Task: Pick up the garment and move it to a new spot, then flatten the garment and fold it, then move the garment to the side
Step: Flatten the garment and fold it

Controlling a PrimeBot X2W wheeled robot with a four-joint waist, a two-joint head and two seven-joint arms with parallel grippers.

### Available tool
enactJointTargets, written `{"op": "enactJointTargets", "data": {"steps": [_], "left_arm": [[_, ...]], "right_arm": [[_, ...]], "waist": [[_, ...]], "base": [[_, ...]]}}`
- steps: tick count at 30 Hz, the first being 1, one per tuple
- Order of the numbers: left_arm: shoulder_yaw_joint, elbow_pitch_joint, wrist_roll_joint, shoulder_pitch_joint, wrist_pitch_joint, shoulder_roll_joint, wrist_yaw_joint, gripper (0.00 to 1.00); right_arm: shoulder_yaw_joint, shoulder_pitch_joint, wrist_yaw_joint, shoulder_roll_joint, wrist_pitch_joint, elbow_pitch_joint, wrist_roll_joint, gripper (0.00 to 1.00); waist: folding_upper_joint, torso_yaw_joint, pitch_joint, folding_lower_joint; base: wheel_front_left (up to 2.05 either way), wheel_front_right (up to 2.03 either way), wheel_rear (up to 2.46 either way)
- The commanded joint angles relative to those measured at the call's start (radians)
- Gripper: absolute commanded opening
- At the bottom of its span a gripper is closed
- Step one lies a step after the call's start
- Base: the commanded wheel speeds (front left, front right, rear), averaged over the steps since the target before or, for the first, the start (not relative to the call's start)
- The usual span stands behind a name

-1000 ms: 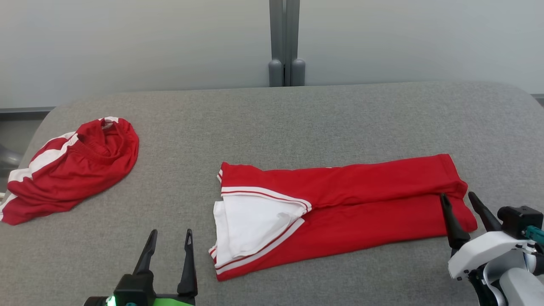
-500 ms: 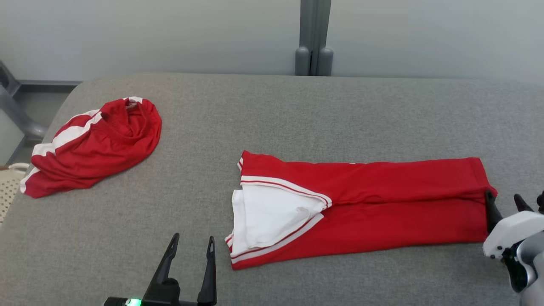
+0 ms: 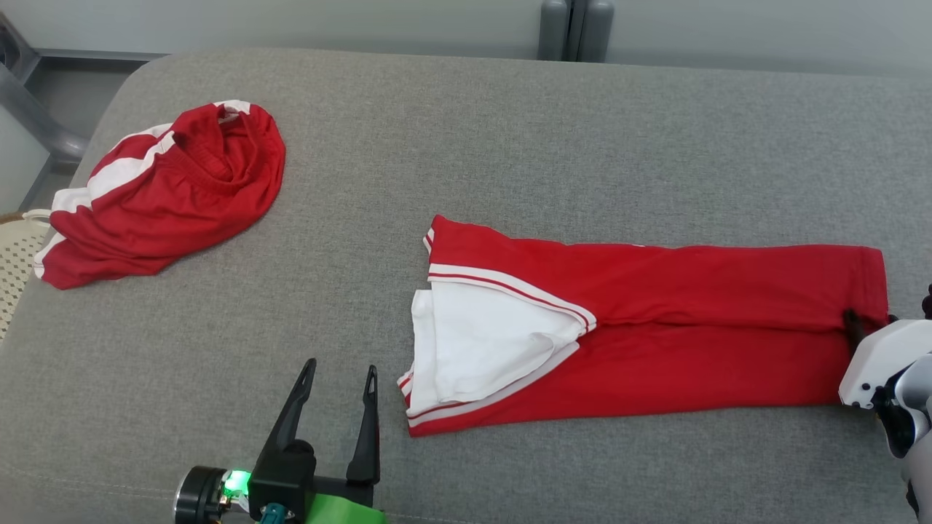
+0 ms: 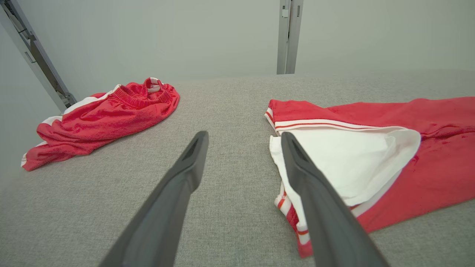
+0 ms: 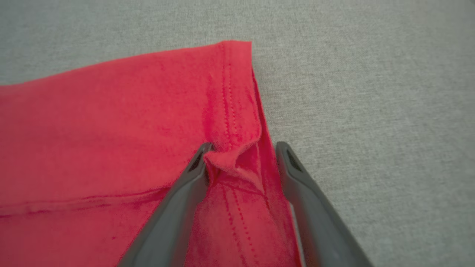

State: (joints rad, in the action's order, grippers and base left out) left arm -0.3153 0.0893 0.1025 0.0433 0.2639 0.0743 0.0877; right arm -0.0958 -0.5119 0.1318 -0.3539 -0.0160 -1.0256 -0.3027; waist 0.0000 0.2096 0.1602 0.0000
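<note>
The grey counter carries two red pieces: the garment, folded into a long band, lies on the robot's right half, and a crumpled heap sits well apart near the far left corner. The band's long axis runs left to right across the head view, with its white-trimmed end toward the middle and its hem at the right edge. The next move, as I judge it, turns on those two ends. The right jaws stand apart astride the hem, and the rest of the band stretches away to their left. The left jaws are wide and empty just beside the white end, which lies to their right (so each arm is nearest its own end). The right wrist view shows a small puckered ridge of hem raised between the fingers, one finger touching it but not yet pinching. The head view gives only a dark tip there. The left wrist view overlaps finger and cloth, while the head view shows bare counter between them.
</note>
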Motion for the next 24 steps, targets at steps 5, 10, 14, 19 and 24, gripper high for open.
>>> {"op": "enactJointTargets", "data": {"steps": [5,10,14,19,24], "left_arm": [[0.014,0.001,-0.025,-0.026,0.000,-0.010,-0.014,1.00],[0.027,-0.005,-0.034,-0.026,0.000,-0.012,-0.019,1.00],[0.031,-0.007,-0.044,-0.034,0.000,-0.014,-0.031,1.00],[0.040,-0.007,-0.053,-0.039,0.000,-0.015,-0.036,1.00],[0.047,-0.009,-0.059,-0.040,0.000,-0.016,-0.041,1.00]], "right_arm": [[-0.027,0.019,-0.003,0.008,0.012,-0.046,0.010,0.97],[-0.051,0.052,-0.003,0.013,-0.010,-0.043,0.001,1.00],[-0.061,0.067,-0.005,0.014,-0.001,-0.045,-0.003,1.00],[-0.062,0.079,-0.006,0.043,0.022,-0.040,-0.028,0.10],[-0.040,0.087,-0.005,0.039,0.029,-0.005,-0.046,0.00]], "waist": [[0.0000,-0.010,0.023,0.0000],[0.0000,-0.026,0.030,0.0000],[0.0000,-0.037,0.037,0.0000],[0.0000,-0.045,0.040,0.0000],[0.0000,-0.058,0.041,0.0000]], "base": [[0.00,0.00,0.00],[0.00,0.00,0.00],[0.00,0.00,0.00],[0.00,0.00,0.00],[0.00,0.00,0.00]]}}
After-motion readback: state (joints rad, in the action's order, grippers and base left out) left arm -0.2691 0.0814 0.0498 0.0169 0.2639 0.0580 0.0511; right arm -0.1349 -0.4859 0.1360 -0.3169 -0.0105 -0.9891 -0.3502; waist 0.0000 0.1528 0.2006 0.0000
